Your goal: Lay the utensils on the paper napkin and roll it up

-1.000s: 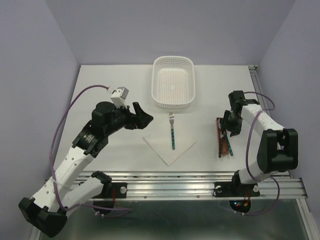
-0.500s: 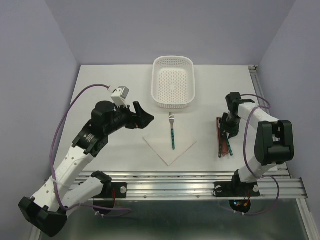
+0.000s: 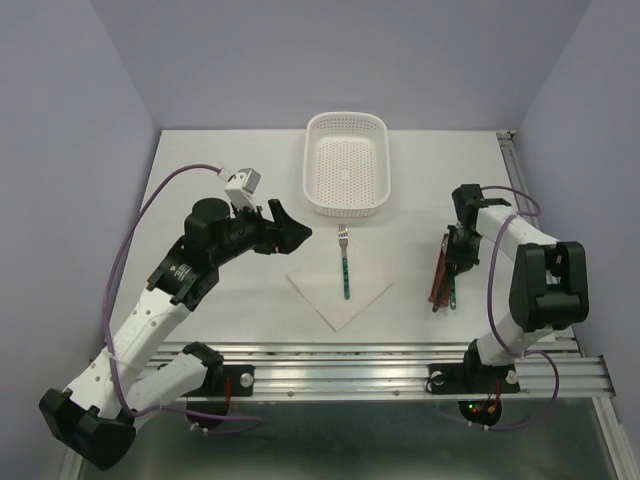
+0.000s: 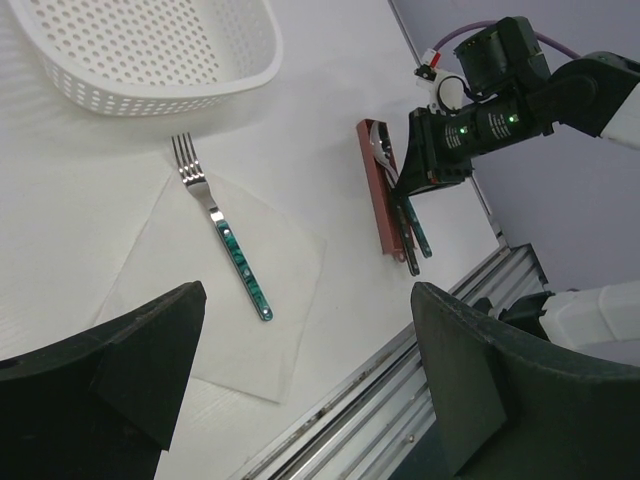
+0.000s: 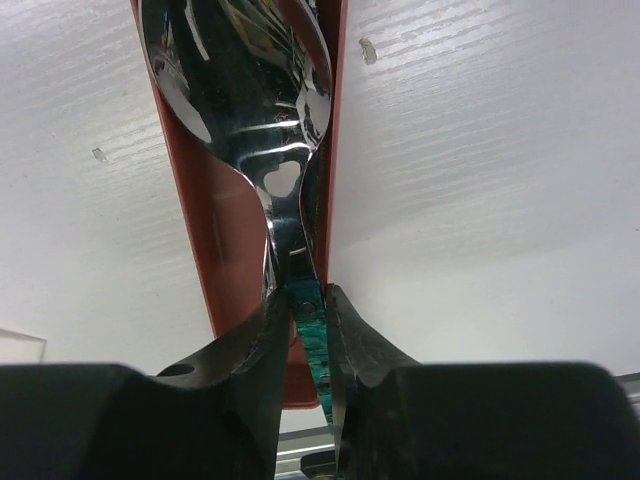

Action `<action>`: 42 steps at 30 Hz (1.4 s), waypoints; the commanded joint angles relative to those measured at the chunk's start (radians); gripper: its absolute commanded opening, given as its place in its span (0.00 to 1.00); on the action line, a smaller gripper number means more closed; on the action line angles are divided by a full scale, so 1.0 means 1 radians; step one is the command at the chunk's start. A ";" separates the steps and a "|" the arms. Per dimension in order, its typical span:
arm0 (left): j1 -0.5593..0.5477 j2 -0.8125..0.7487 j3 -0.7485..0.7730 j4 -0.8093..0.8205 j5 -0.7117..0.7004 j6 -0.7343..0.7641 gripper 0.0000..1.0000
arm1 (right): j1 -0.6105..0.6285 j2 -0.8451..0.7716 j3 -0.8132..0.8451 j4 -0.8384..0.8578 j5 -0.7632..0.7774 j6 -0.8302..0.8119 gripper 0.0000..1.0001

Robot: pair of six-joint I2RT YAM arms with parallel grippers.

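Figure: right gripper (image 5: 303, 300) pinching the spoon (image 5: 245, 90) by its green handle.
The spoon sits over the red holder (image 5: 215, 240), right of the paper napkin (image 3: 340, 300), its long axis running near-to-far with the bowl toward the far edge. The left gripper (image 4: 305, 290) is spread wide and holds nothing.

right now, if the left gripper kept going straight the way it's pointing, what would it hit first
Probably the right arm, by the red holder; the left gripper, fingers wide open, points nearly level toward that side. Depth is unclear, so the holder could come first.
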State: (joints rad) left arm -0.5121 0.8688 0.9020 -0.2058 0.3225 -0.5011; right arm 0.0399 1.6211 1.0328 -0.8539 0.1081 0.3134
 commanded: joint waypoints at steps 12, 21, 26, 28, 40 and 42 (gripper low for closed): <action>0.003 -0.004 0.054 0.055 0.015 -0.001 0.95 | -0.005 -0.082 0.032 0.016 0.034 -0.039 0.01; 0.003 0.033 0.061 0.011 -0.123 0.002 0.94 | 0.006 -0.139 0.170 -0.039 -0.031 -0.008 0.01; 0.038 0.120 0.106 -0.064 -0.224 0.030 0.94 | 0.198 -0.164 0.262 -0.020 -0.002 0.142 0.01; 0.056 0.139 0.107 -0.075 -0.214 0.027 0.94 | 0.318 -0.141 0.300 -0.004 0.015 0.183 0.01; 0.138 0.099 0.075 -0.101 -0.195 0.044 0.94 | 0.770 0.251 0.496 0.171 0.131 0.434 0.01; 0.138 0.095 0.077 -0.107 -0.197 0.049 0.94 | 0.776 0.282 0.516 0.162 0.133 0.437 0.01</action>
State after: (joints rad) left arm -0.3820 0.9958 0.9707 -0.3115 0.1303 -0.4820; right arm 0.8089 1.8565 1.4570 -0.7235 0.1814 0.6930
